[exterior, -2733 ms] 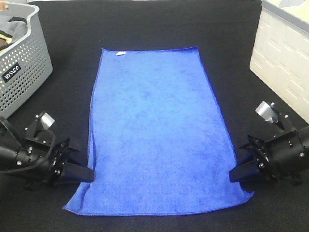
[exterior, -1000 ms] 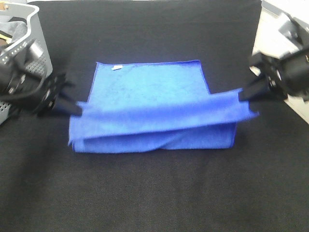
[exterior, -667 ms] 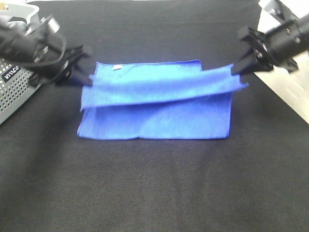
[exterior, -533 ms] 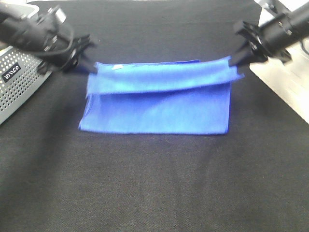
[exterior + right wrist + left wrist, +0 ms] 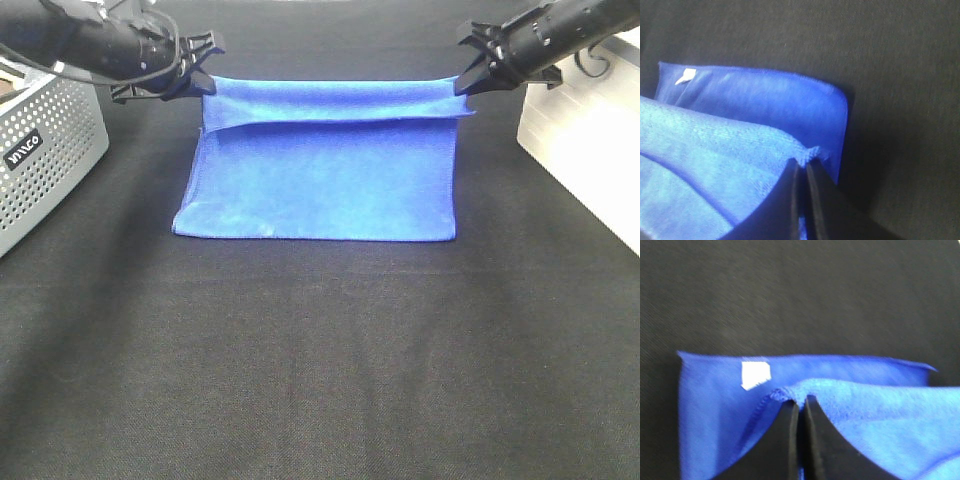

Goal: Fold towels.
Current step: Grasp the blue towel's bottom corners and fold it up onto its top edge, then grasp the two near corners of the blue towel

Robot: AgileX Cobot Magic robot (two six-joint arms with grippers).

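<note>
The royal-blue towel (image 5: 325, 170) lies folded in half on the black table, its fold line toward the front. My left gripper (image 5: 203, 84) is shut on the upper layer's far-left corner, and my right gripper (image 5: 462, 87) is shut on its far-right corner. The held edge hangs a little above the far edge of the lower layer. In the left wrist view the towel (image 5: 865, 410) is pinched between the black fingers (image 5: 789, 427), with the white tag (image 5: 754, 374) just beyond. The right wrist view shows the towel (image 5: 715, 160) caught at the fingertips (image 5: 816, 187) and the tag (image 5: 686, 76) at the far corner.
A grey perforated basket (image 5: 40, 160) stands at the left edge of the table. A white box (image 5: 585, 150) sits at the right edge. Black cloth covers the whole table (image 5: 320, 360).
Both grippers have carried the towel's near edge up and away over the lower half, reaching the far edge. The towel went from flat and full-length to doubled over.
</note>
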